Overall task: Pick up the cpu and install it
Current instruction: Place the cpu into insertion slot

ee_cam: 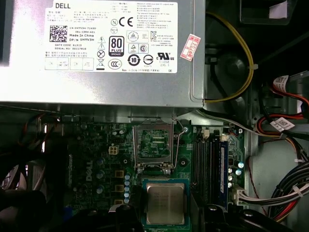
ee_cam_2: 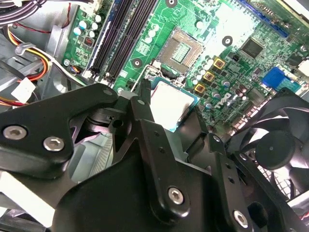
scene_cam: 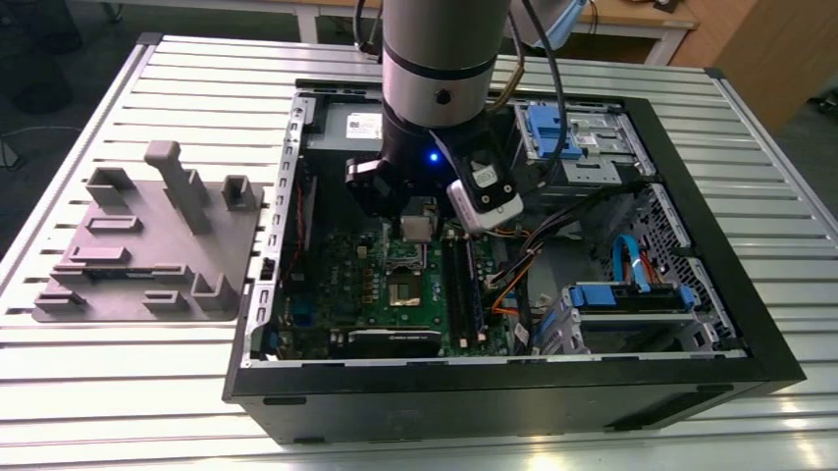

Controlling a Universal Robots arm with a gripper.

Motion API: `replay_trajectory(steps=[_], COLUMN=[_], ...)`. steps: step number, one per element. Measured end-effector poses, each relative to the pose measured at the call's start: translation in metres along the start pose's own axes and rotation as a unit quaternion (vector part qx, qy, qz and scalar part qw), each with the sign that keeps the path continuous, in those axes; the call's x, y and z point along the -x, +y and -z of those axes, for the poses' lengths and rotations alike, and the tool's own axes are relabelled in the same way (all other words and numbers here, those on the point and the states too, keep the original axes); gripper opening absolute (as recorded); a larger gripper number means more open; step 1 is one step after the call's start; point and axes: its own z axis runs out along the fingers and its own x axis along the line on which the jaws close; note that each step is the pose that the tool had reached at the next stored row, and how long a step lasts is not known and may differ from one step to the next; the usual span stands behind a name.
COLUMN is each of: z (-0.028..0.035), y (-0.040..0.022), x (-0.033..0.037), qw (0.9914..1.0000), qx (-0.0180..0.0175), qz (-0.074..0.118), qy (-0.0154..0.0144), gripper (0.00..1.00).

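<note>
The cpu is a small silver-grey square chip with a thin teal rim, and my gripper is shut on it from two sides. In the second wrist view the cpu sits between the black fingers of my gripper. It hangs over the green motherboard, a short way from the open metal-framed socket. That socket has its frame lifted and its contacts bare. In the exterior view the cpu hangs under the arm, above the socket inside the open computer case.
A silver power supply borders the motherboard beyond the socket. Long black memory sticks stand beside the socket. A black fan is close to the gripper. Loose cables and blue drive cages are also in the case. A grey fixture plate lies outside it.
</note>
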Motion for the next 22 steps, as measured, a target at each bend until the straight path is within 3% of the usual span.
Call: replay_trajectory(steps=[12, 18, 22], z=[-0.0022, -0.0049, -0.0097], y=[-0.0001, -0.0044, -0.0068], x=[-0.0002, -0.0012, -0.0013], qw=[1.00000, 0.99999, 0.99999], qx=[0.0002, -0.0042, -0.0050], qz=[0.000, 0.000, 0.000], qy=[-0.0001, 0.0001, 0.0003], gripper=[0.47, 0.47, 0.47])
